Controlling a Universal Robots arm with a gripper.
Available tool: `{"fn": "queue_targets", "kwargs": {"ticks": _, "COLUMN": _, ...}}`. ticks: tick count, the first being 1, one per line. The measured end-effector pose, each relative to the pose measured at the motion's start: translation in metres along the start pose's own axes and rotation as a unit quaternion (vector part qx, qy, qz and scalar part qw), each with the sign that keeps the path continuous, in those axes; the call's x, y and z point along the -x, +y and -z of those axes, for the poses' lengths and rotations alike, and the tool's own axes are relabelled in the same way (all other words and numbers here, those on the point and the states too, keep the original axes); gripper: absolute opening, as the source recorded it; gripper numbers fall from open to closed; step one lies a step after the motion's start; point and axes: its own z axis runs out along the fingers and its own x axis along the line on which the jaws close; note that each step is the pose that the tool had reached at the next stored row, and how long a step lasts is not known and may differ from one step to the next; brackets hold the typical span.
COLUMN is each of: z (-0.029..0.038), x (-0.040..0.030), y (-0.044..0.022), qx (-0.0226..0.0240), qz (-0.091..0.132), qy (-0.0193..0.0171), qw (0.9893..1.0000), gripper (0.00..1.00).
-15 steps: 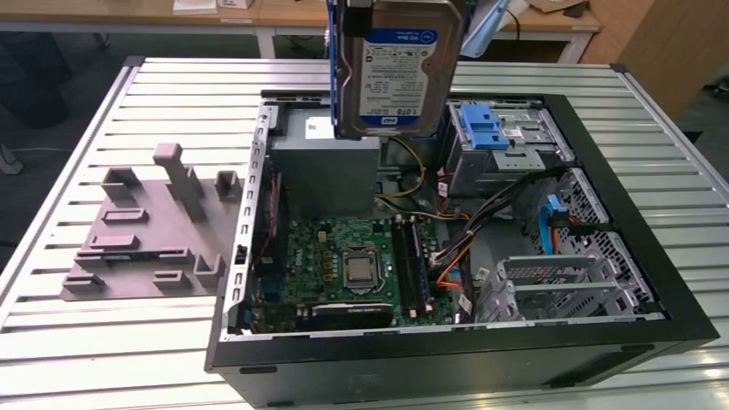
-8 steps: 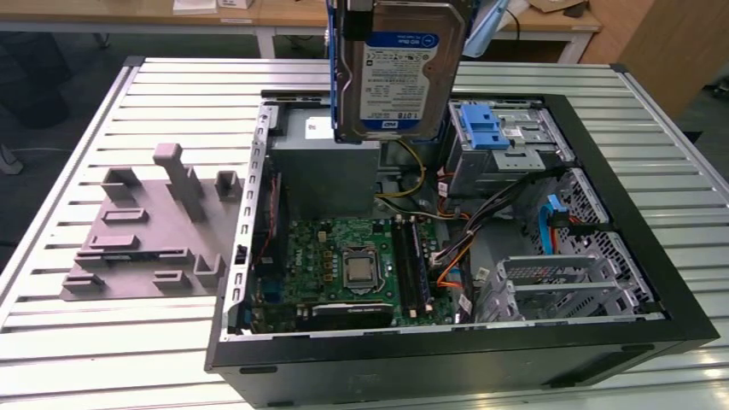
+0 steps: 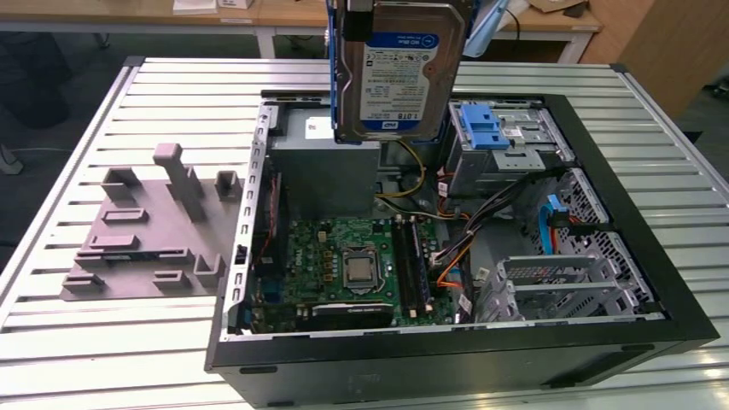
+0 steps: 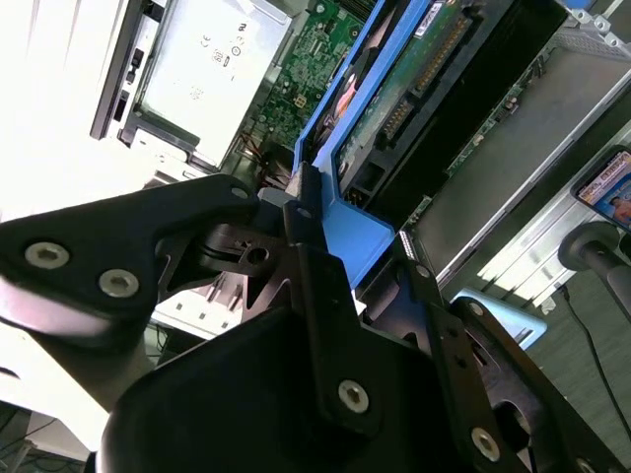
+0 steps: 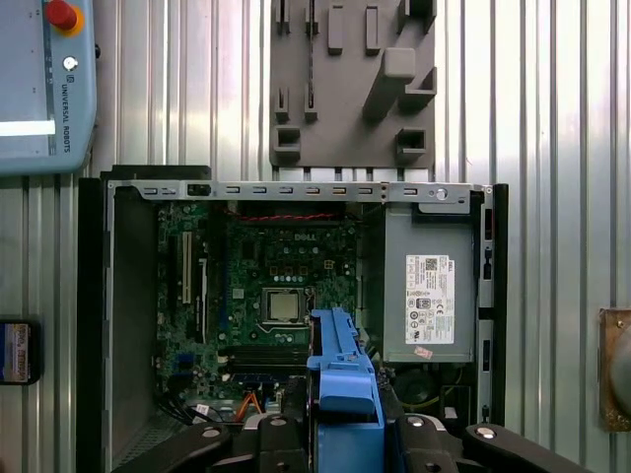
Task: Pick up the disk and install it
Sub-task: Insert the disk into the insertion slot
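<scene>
The disk point(image 3: 399, 68) hangs upright in the air above the back of the open computer case point(image 3: 638, 256), its white-and-blue label facing the exterior camera and a blue carrier frame along its edges. My gripper point(image 4: 340, 232) is shut on the disk's blue frame point(image 4: 345, 212), and both wrist views show the black fingers point(image 5: 271, 434) clamped on either side of the frame point(image 5: 340, 370). The disk is clear of the case, above the grey power supply point(image 3: 324, 171), and the silver drive cage with a blue latch point(image 3: 496, 137) lies toward the exterior view's right of it.
Inside the case are the green motherboard point(image 3: 341, 265), cables and further metal bays point(image 3: 558, 282). A grey holder block point(image 3: 148, 231) lies on the slatted table point(image 3: 102, 350) at the exterior view's left. A teach pendant point(image 5: 44, 84) lies beside the case.
</scene>
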Motion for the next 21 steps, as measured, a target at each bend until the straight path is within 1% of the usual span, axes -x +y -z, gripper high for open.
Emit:
{"fn": "queue_targets", "kwargs": {"ticks": 7, "z": 0.0, "x": -0.0001, "y": -0.0004, "qx": 0.0, "qz": 0.0, "qy": 0.0, "qw": 1.0, "gripper": 0.36}}
{"fn": "queue_targets", "kwargs": {"ticks": 11, "z": 0.0001, "x": 0.0001, "y": -0.0074, "qx": 0.0, "qz": 0.0, "qy": 0.0, "qw": 1.0, "gripper": 0.36}}
{"fn": "queue_targets", "kwargs": {"ticks": 13, "z": 0.0, "x": -0.0001, "y": -0.0079, "qx": 0.0, "qz": 0.0, "qy": 0.0, "qw": 1.0, "gripper": 0.36}}
{"fn": "queue_targets", "kwargs": {"ticks": 15, "z": 0.0, "x": -0.0024, "y": -0.0081, "qx": 0.0, "qz": -0.001, "qy": 0.0, "qw": 1.0, "gripper": 0.36}}
{"fn": "queue_targets", "kwargs": {"ticks": 21, "z": -0.0001, "x": -0.0151, "y": -0.0083, "qx": -0.0002, "qz": -0.007, "qy": -0.0001, "qw": 1.0, "gripper": 0.36}}
